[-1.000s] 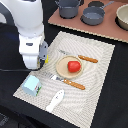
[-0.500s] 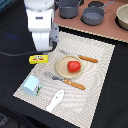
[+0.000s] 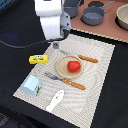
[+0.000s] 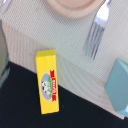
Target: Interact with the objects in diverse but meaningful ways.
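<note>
The gripper's fingers are mostly hidden behind the white arm in the exterior view, and the wrist view does not show them. The picture's edge cuts the plate, the blue carton and the fork. The drawing on the yellow packet is too blurry to read.

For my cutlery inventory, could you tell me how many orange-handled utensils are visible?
2: a knife at the plate's far edge, a fork at its near edge. Others may be hidden behind the arm.
</note>
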Available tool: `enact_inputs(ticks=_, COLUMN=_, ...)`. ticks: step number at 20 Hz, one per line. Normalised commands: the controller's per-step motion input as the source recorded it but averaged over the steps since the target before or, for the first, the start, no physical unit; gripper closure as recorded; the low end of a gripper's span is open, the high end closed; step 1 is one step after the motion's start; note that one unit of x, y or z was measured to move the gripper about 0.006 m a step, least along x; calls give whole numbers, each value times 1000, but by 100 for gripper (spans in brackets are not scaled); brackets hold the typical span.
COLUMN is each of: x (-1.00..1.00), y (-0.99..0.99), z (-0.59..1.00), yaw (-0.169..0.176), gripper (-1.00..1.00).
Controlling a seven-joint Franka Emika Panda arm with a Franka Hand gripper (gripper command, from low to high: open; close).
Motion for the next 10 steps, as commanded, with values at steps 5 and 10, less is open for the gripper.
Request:
enact_inputs(ticks=5, x=1000, y=-84, z=348, yaw=-1, gripper=-100)
enact_inputs(ticks=10, x=1000, y=-21, z=29, yaw=0, gripper=-100)
